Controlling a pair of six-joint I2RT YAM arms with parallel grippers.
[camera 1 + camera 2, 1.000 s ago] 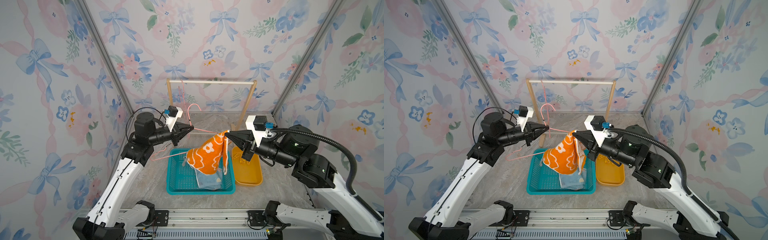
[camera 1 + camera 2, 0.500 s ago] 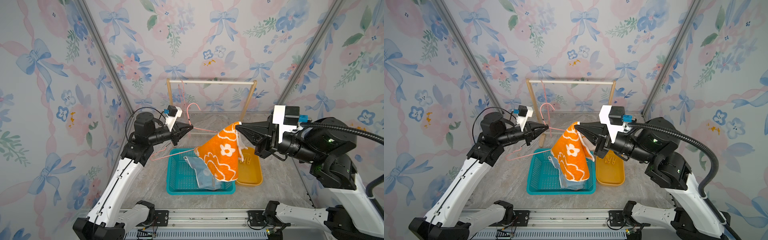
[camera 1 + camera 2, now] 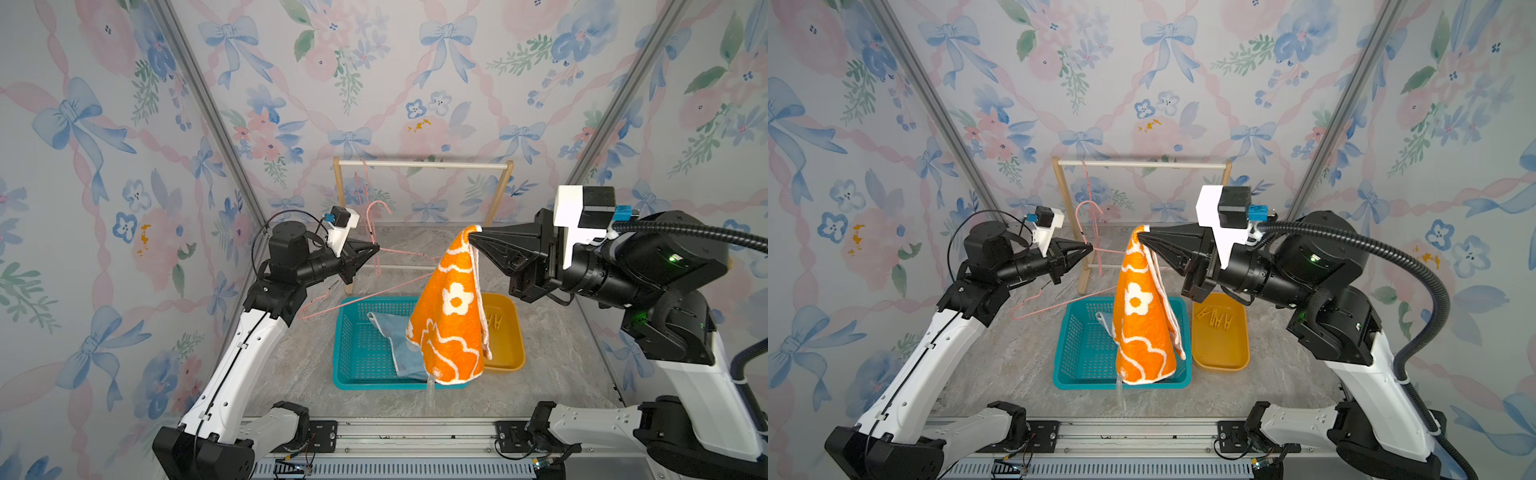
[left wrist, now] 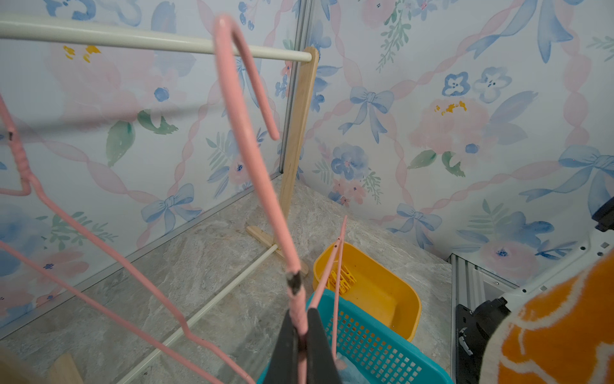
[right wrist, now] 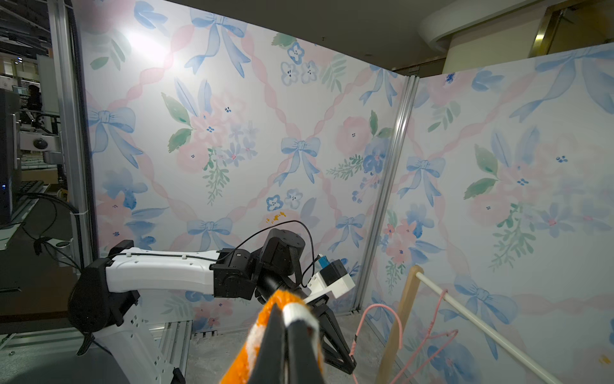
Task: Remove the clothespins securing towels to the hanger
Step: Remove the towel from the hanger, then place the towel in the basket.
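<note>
My right gripper (image 3: pixel 471 233) (image 3: pixel 1139 235) (image 5: pixel 286 316) is shut on the top corner of the orange towel (image 3: pixel 449 316) (image 3: pixel 1140 324), which hangs free above the teal basket (image 3: pixel 357 345). The light blue towel (image 3: pixel 395 336) lies inside that basket. My left gripper (image 3: pixel 377 248) (image 3: pixel 1091 247) (image 4: pixel 300 327) is shut on the neck of the pink wire hanger (image 3: pixel 377 203) (image 4: pixel 251 149), holding it in the air left of the orange towel. Several yellow clothespins (image 3: pixel 1217 319) (image 4: pixel 342 277) lie in the yellow tray (image 3: pixel 1221 357).
A wooden rack (image 3: pixel 424 165) with a white rail stands at the back. A second pink hanger (image 3: pixel 361 187) hangs on the rack's left end. The basket and the tray sit side by side on the marble floor, with floral walls on three sides.
My right gripper has risen and pulled back to the right with the orange towel, which now hangs higher and straighter over the basket. The left arm and hanger have shifted slightly to the left and back.
</note>
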